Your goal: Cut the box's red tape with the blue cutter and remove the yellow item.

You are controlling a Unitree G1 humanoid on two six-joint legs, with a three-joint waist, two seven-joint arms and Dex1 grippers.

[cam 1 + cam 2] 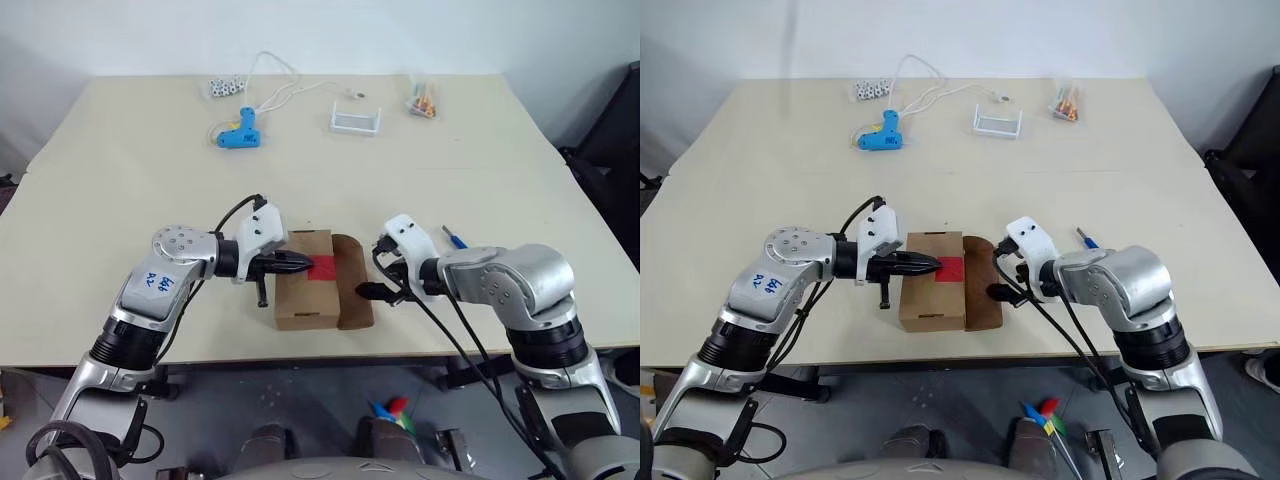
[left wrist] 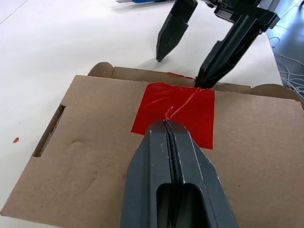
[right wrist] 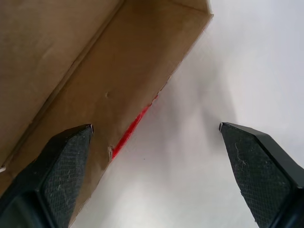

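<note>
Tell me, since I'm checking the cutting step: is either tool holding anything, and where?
Nothing held. The left tool, shut, rests on the red tape; the right tool is open beside the box.

The left hand (image 1: 300,263) covers part of the red tape (image 1: 322,267); the box (image 3: 71,61) runs past the frame's edge.

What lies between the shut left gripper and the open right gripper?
The small brown cardboard box with its red tape patch lies between the left gripper and the right gripper, seen in the left eye view.
</note>
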